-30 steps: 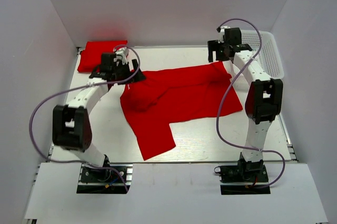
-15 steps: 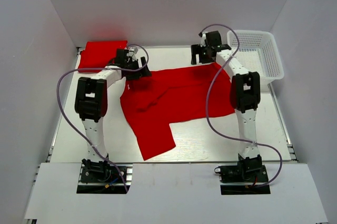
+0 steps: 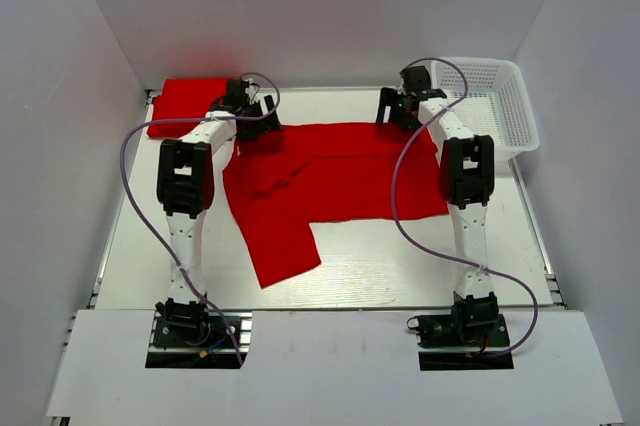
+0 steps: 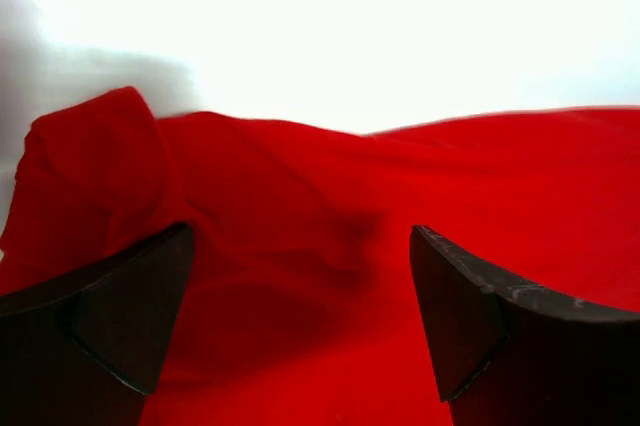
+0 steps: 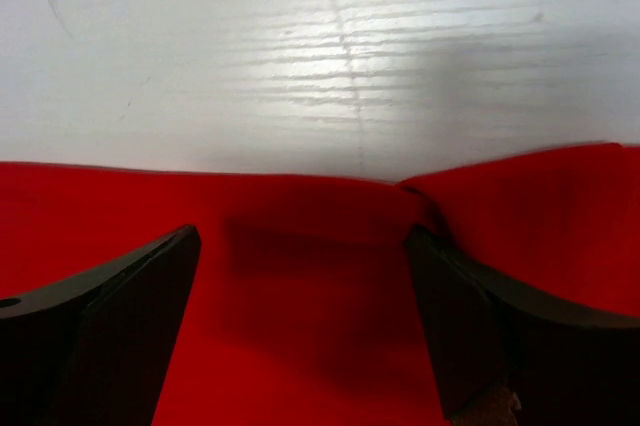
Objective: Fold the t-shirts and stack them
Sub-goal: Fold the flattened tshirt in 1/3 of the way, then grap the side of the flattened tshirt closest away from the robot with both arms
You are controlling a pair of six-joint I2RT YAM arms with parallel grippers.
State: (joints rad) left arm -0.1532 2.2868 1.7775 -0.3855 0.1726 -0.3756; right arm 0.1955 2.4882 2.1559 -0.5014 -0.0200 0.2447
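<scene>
A bright red t-shirt lies spread across the middle of the table, its back edge running nearly straight between my two grippers and one sleeve pointing toward the near side. A second red t-shirt lies folded in the back left corner. My left gripper hovers open over the spread shirt's back left corner; in the left wrist view red cloth lies under the wide jaws. My right gripper stands open over the back right corner, with cloth beneath it and nothing pinched.
A white mesh basket stands at the back right, just beyond the right arm. White walls close in the table on three sides. Bare tabletop shows behind the shirt's back edge. Both arms reach over the shirt from the near side.
Both arms have swung in toward the shirt's back edge, the right gripper coming down from beside the basket. The shirt now lies flatter, its back edge straighter and its near sleeve shifted left.
</scene>
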